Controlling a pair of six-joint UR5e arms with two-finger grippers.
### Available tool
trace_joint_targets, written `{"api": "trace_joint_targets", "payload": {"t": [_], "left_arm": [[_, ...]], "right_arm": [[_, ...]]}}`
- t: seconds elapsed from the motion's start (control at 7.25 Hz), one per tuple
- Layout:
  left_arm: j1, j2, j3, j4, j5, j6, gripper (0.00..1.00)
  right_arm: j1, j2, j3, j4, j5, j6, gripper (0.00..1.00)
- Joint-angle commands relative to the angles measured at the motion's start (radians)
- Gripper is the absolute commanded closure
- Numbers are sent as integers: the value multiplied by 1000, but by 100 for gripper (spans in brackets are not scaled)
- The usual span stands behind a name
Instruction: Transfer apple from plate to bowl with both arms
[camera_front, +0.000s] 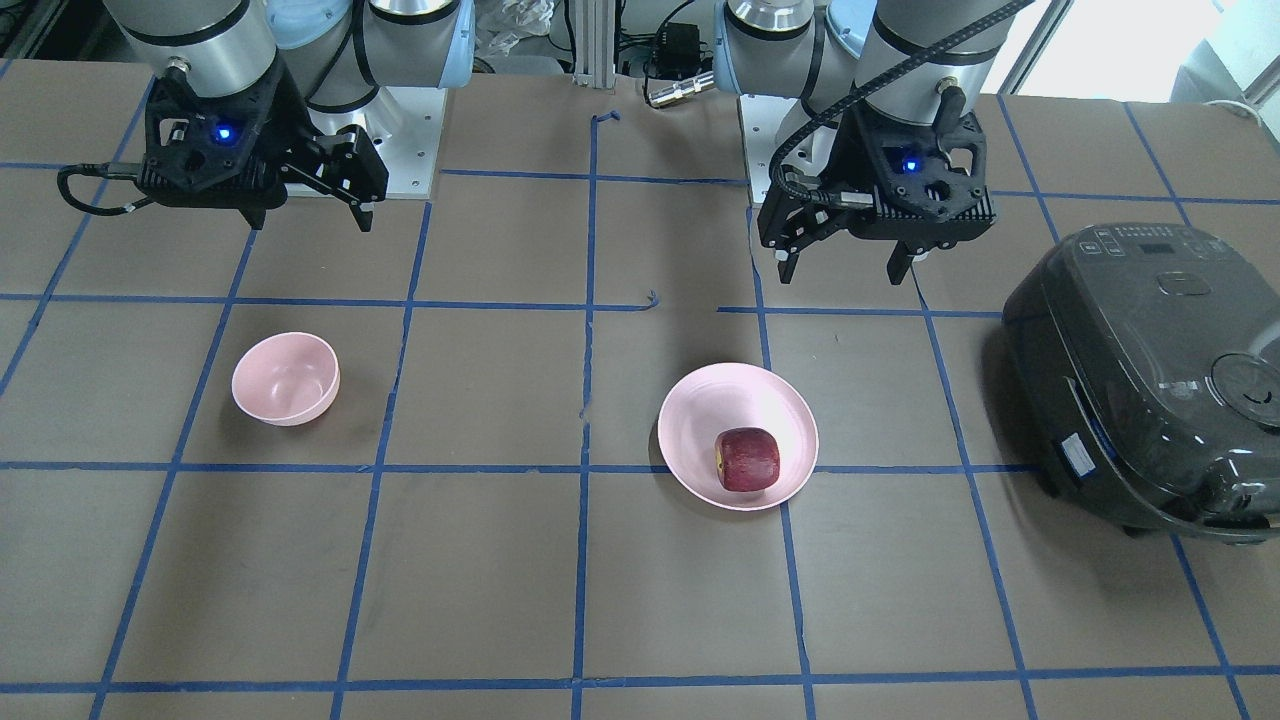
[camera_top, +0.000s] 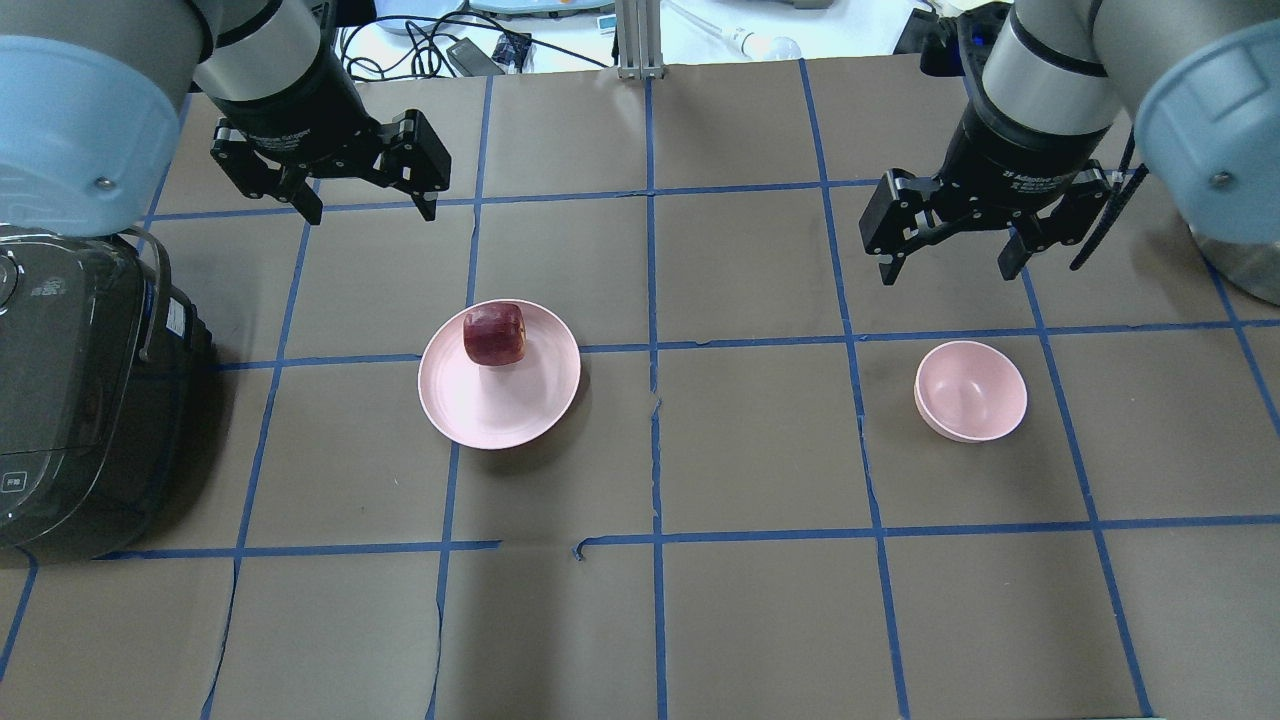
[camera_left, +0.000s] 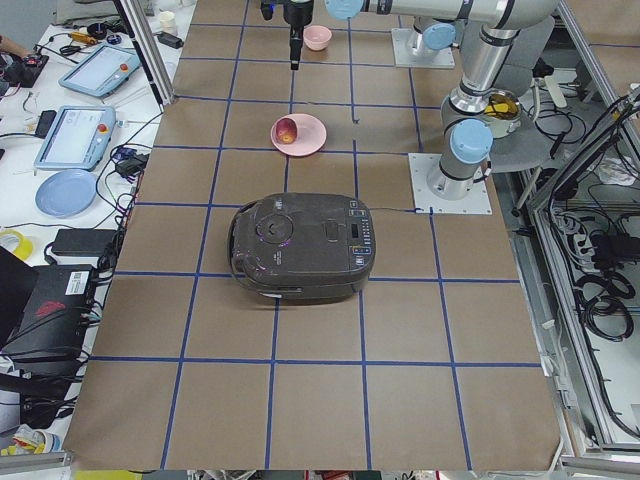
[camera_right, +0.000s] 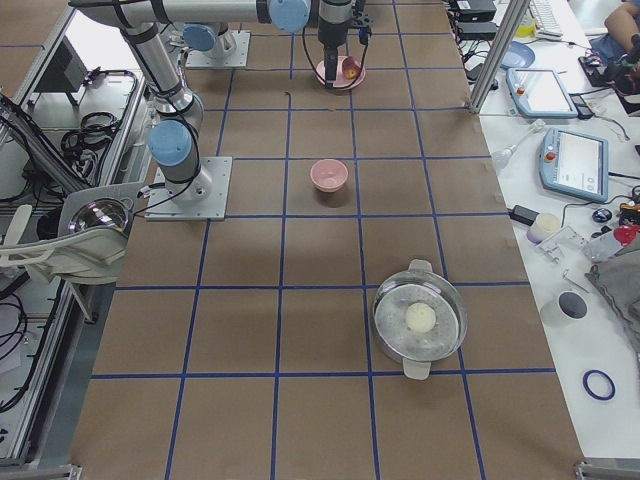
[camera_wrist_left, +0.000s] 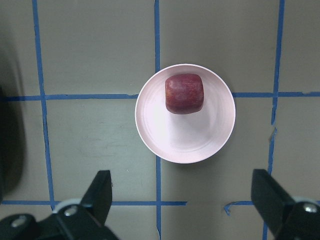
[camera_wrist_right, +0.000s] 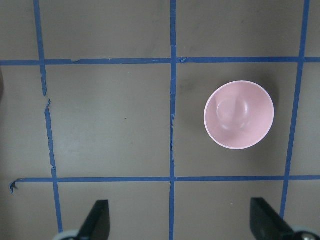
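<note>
The dark red apple (camera_front: 748, 460) lies on its side on the far part of the wide pink plate (camera_top: 500, 405), left of the table's middle in the overhead view. My left gripper (camera_top: 371, 210) is open and empty, hanging above the table just beyond the plate. Its wrist view looks straight down on the apple (camera_wrist_left: 184, 93) and the plate (camera_wrist_left: 185, 140). The small deep pink bowl (camera_top: 970, 390) stands empty on the right. My right gripper (camera_top: 945, 268) is open and empty, above the table beyond the bowl, which also shows in its wrist view (camera_wrist_right: 239, 115).
A dark grey rice cooker (camera_top: 70, 390) stands at the table's left end, close to the plate's side. A steel pot (camera_right: 420, 320) holding a pale ball sits far off at the right end. Blue tape lines grid the brown table.
</note>
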Motion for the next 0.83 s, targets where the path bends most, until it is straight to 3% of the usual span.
{"api": "trace_joint_targets", "payload": {"t": [0.0,0.69], "left_arm": [[0,0,0,1,1,0,0],[5,0,0,1,0,2,0]], "right_arm": [[0,0,1,0,0,0,0],[0,0,0,-2,11,1,0]]}}
